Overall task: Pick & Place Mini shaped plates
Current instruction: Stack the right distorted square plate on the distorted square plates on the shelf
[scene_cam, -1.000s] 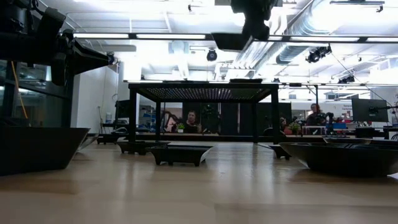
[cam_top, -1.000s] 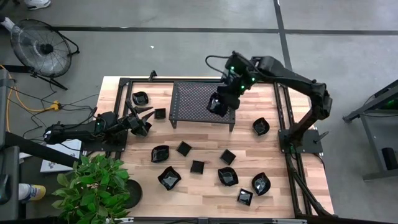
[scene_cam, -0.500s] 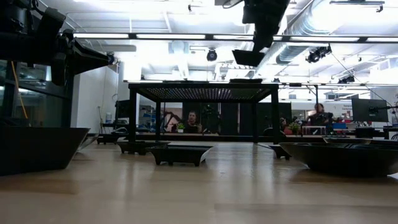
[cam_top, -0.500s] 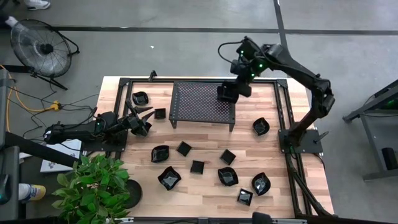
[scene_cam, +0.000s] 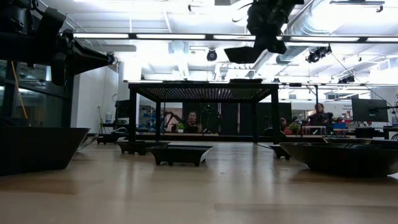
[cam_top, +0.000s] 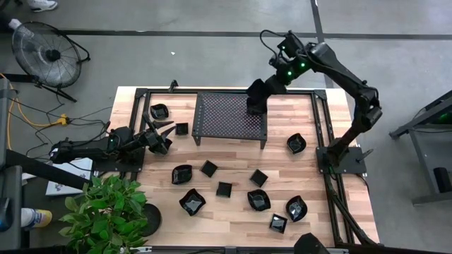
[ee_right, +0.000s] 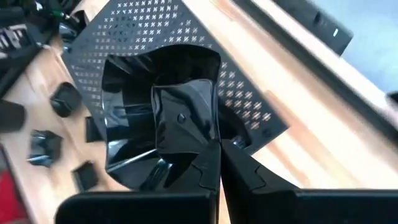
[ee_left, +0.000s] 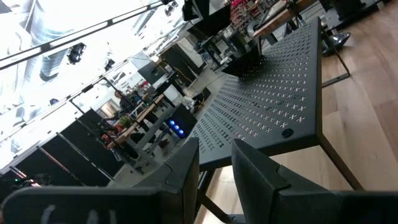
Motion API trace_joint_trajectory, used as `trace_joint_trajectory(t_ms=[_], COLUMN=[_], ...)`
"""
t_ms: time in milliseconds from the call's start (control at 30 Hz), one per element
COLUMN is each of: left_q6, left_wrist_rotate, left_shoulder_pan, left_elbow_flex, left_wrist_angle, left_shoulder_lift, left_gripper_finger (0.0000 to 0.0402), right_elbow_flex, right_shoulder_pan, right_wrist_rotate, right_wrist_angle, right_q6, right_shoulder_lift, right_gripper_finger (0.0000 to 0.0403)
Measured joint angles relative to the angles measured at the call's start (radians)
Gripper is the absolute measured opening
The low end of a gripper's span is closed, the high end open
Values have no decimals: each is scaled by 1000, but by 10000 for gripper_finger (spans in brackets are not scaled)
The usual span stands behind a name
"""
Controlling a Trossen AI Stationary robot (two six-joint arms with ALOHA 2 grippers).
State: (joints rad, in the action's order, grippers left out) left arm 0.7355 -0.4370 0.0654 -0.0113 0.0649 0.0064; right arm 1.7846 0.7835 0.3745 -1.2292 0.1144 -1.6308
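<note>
Right gripper (cam_top: 256, 99) hangs above the far right corner of the mesh rack (cam_top: 229, 116), fingers pressed together on the rim of a square mini plate (ee_right: 158, 118); the plate's underside is hidden from the wrist view, and in the low view the arm is cut off at the frame's top. Left gripper (cam_top: 161, 135) rests at the table's left edge beside the rack; fingers (ee_left: 261, 180) stand slightly apart, nothing between them. Remaining mini shaped plates (cam_top: 258, 200) lie scattered on the wooden tabletop (cam_top: 332, 212); no legible writing. Beyond: a floor fan (cam_top: 44, 53), a potted plant (cam_top: 106, 212), seated people (scene_cam: 191, 119) in an office.
</note>
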Motion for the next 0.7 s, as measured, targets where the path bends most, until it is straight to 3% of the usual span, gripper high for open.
trace_joint_trajectory(t_ms=[333, 700], left_q6=[0, 0], left_wrist_rotate=[0, 0], left_shoulder_pan=[0, 0], left_elbow_flex=[0, 0], left_wrist_angle=[0, 0], left_shoulder_lift=[0, 0], left_gripper_finger=[92, 92], right_elbow_flex=[0, 0], right_shoulder_pan=[-52, -59], right_wrist_rotate=[-29, -94], right_wrist_angle=[-4, -60], right_q6=[275, 316], right_shoulder_lift=[-1, 18], right_gripper_finger=[0, 0])
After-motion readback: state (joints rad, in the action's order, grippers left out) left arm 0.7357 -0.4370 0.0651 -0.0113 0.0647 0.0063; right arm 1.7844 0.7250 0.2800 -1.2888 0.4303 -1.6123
